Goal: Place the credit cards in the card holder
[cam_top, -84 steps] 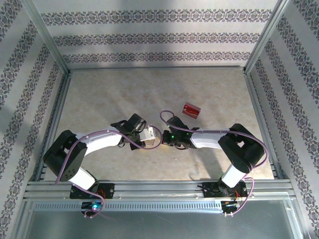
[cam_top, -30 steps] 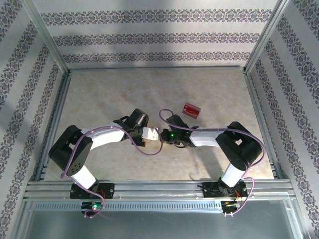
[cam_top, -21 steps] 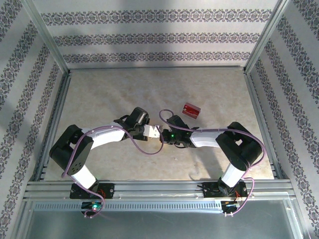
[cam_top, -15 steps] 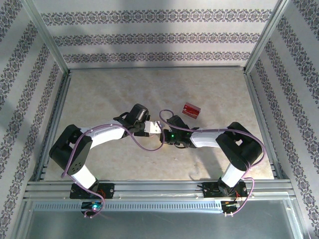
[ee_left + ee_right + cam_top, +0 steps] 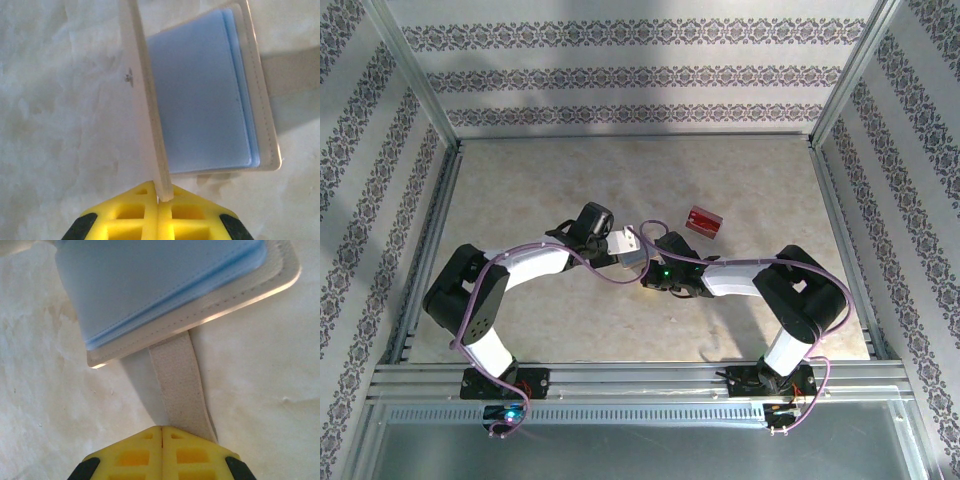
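The tan card holder (image 5: 630, 246) lies open at mid-table, its blue sleeves (image 5: 202, 100) exposed. My left gripper (image 5: 162, 194) is shut on the edge of the holder's cover (image 5: 145, 100), which stands up edge-on between the yellow fingers. From the top view the left gripper (image 5: 614, 244) is just left of the holder. My right gripper (image 5: 162, 432) is shut, and the holder's tab (image 5: 179, 385) runs flat under its right fingertip. It sits at the holder's near right side (image 5: 647, 272). The red credit cards (image 5: 703, 221) lie on the table to the right, beyond the right wrist.
Metal rails (image 5: 430, 240) frame the pale table (image 5: 540, 180) on the left, right and back, with patterned walls behind them. Both forearms stretch in from the near edge and meet at the middle.
My left gripper has closed on the holder's cover and swung away from the near edge, lifting the cover upright. The right arm and the red cards have stayed in place.
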Controlling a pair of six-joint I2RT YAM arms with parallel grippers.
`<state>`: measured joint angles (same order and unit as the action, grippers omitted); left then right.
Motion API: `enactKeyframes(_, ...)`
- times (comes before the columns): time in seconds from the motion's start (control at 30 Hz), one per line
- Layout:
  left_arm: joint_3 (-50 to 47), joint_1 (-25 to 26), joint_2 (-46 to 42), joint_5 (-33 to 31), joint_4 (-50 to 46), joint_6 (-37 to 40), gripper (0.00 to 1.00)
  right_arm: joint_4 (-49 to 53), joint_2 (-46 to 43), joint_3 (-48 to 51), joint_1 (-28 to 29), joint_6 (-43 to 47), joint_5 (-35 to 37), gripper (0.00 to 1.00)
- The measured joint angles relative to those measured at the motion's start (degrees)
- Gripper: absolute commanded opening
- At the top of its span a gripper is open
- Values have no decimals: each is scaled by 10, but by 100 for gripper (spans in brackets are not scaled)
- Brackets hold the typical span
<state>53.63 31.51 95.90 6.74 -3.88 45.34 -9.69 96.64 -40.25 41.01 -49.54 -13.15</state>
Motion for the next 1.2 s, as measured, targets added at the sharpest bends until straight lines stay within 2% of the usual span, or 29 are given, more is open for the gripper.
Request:
enactKeyframes(0.2, 30, -9, 0, 27, -49, -95, 0, 18, -10, 2, 0, 2, 1, 4)
enactKeyframes(0.47, 47, -19, -30, 109, -145, -272, 0, 110, -78, 13, 3, 4, 17, 8)
enactKeyframes(0.63, 1, -40, -64, 174, -151, -378, 0, 147, -118, 5, 9, 5, 25, 11)
enactKeyframes(0.77, -47, -58, -69, 216, -140, -446, 0, 157, -120, -20, 12, 4, 28, 11)
enactKeyframes(0.97, -87, -76, -69, 246, -105, -510, 0, 133, -54, -90, 12, 2, 22, 4)
enactKeyframes(1.2, -108, -88, -69, 254, -72, -537, 0, 102, 73, -190, 12, 2, -7, 2)
